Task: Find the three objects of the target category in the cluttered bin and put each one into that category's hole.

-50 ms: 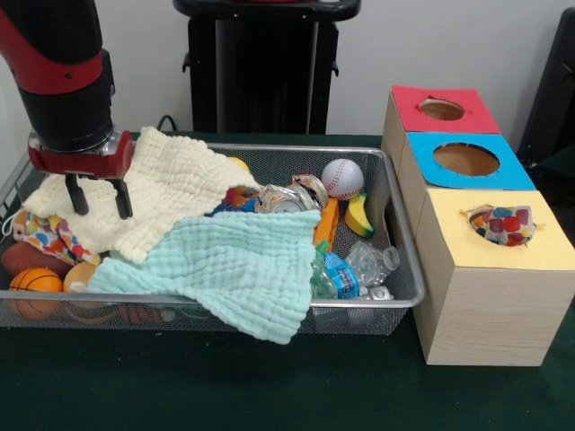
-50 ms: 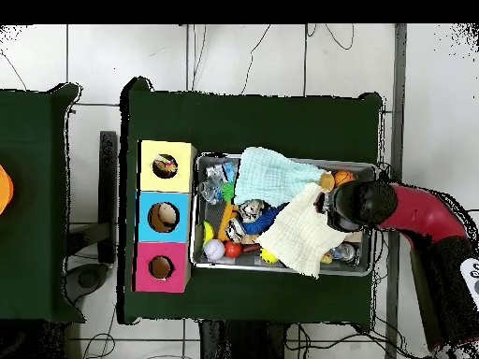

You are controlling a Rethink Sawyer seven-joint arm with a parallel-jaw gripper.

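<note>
Hand (image 1: 99, 195): I am hovering it, fingers spread and empty, over the cream cloth (image 1: 166, 193) at the bin's (image 1: 395, 229) end farthest from the holes. Target, seemingly cloth like the patterned one in the yellow hole (image 1: 501, 224): lying just to one side.

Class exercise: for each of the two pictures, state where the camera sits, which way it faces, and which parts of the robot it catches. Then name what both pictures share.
Front view: sits across the table, facing the wire bin and the robot's side; shows the red and black arm with its gripper, fingers open above the cream cloth.
Overhead view: sits above the table, looking straight down; shows the arm reaching in.
Shared: bin, cream cloth, mint cloth, baseball, three-hole box.
</note>
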